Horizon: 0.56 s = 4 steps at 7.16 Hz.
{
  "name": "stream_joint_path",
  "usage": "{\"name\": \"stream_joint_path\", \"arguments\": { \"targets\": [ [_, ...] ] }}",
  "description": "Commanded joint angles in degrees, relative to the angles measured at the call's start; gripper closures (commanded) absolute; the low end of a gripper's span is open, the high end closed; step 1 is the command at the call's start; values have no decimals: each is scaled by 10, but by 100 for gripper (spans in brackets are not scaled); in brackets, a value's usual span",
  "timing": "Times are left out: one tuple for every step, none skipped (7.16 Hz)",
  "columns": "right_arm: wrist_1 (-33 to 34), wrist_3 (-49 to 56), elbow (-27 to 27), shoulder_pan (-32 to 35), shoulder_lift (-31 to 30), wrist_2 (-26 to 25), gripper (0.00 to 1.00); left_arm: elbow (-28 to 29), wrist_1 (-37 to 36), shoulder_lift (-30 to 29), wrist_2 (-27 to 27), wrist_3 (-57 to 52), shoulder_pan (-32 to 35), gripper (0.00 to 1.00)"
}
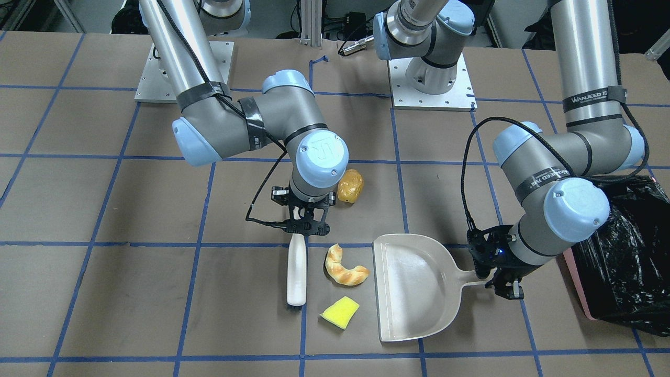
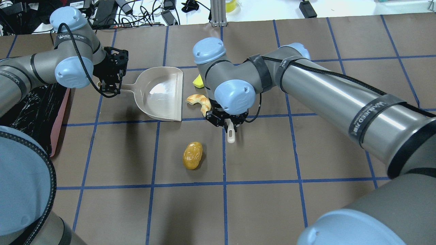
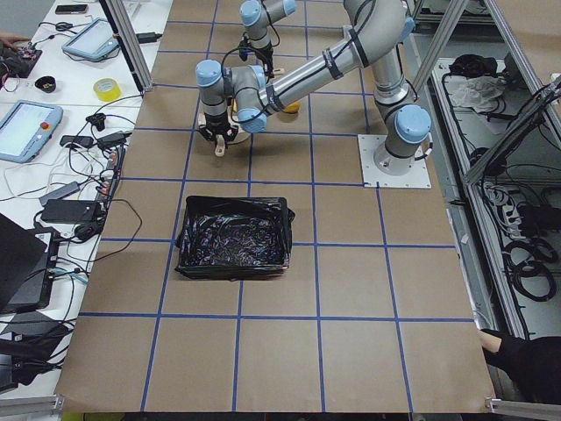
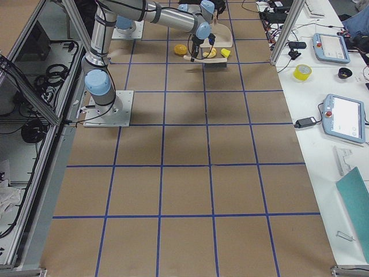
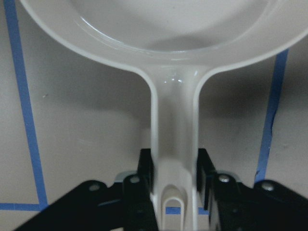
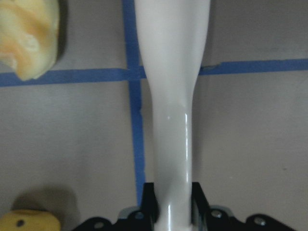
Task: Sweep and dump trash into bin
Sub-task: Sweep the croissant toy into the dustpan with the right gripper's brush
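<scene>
The golden-yellow roll (image 1: 350,185) lies on the table beside my right wrist. The curved pastry (image 1: 343,267) and the yellow sponge (image 1: 339,312) lie between the cream brush (image 1: 297,272) and the mouth of the cream dustpan (image 1: 413,285). My right gripper (image 1: 306,225) is shut on the brush handle (image 6: 173,96), and the brush lies along the table with its bristles at the far end. My left gripper (image 1: 502,283) is shut on the dustpan handle (image 5: 174,134); the pan rests flat and holds nothing. The pink bin (image 1: 623,251) with its black bag stands just beyond my left arm.
The table is covered in brown paper with a blue tape grid (image 2: 224,183). The two arm base plates (image 1: 432,86) are bolted at the robot's side. The operators' desk with tablets and tape (image 3: 53,114) lies past the far edge.
</scene>
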<state>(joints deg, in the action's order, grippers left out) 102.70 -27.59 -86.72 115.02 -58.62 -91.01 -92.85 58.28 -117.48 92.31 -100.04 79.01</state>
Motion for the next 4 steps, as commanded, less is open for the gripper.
{"name": "stream_joint_path", "arguments": {
  "targets": [
    [3, -24, 48, 15, 50, 68, 100, -1, 0, 1, 1, 0, 0, 100],
    [4, -31, 79, 28, 71, 81, 100, -1, 0, 0, 1, 0, 0, 100],
    [3, -59, 114, 44, 95, 82, 100, -1, 0, 0, 1, 0, 0, 100],
    [3, -78, 145, 60, 115, 103, 100, -1, 0, 0, 1, 0, 0, 100]
  ]
}}
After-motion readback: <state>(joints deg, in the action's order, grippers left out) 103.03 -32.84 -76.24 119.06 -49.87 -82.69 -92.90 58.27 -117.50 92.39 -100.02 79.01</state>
